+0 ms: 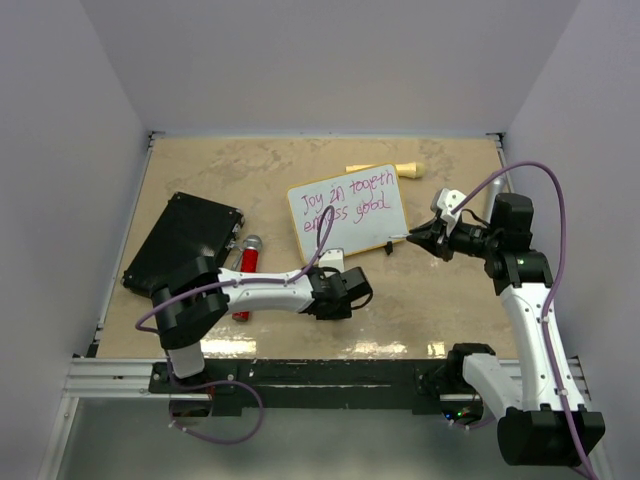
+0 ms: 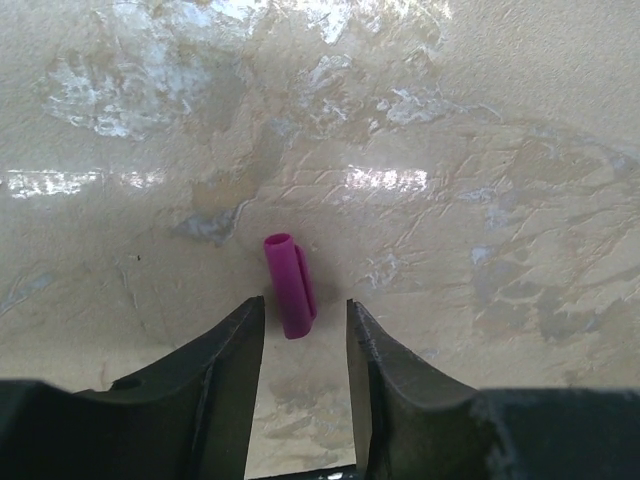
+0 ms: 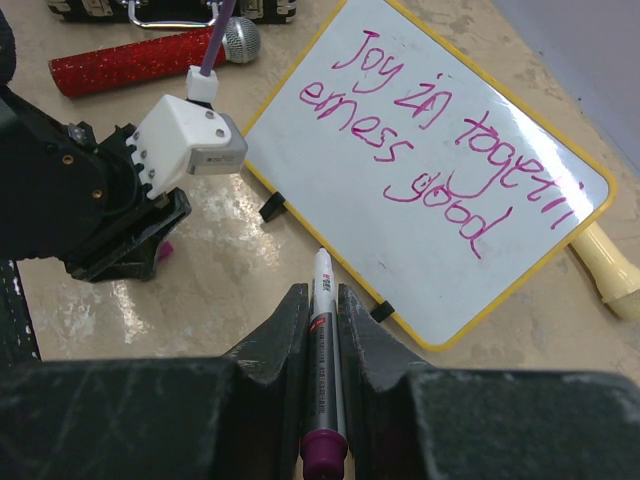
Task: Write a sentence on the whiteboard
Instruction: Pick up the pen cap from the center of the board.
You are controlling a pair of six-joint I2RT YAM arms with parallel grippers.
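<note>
left jaws: apart, gripping nothing, small magenta plastic cap [image 2: 288,285] on beige table [image 2: 450,120], its near end between their tips | right jaws: clamped on white marker pen [image 3: 322,340]; yellow-rimmed whiteboard [image 3: 400,265] just ahead, pink handwritten sentence [image 3: 430,140] on it

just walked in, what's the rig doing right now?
The whiteboard already carries a pink sentence, roughly "Joy in togeth / erness good". The right tool is shut on the marker, whose tip is near the board's near rim. The left tool is low over the table, jaws open on either side of a magenta cap that lies flat and is not gripped. Recapping is probably next.
</note>
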